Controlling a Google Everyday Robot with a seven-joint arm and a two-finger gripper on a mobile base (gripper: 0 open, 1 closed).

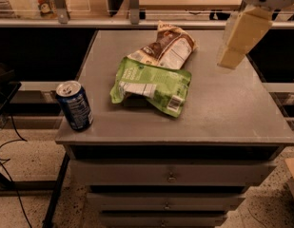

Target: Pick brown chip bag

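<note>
Over the table (222, 113), gripper (230, 60) hovering, its spread unclear, brown chip bag (168, 49) well apart.

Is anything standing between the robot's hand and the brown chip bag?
Nothing visible does. The hand hangs to the right of the brown chip bag, with only bare table between them. The green bag lies at its front edge, off that path.

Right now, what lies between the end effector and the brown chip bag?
Only bare cabinet top, as the camera view shows; the end effector is to the right of the brown chip bag.
</note>
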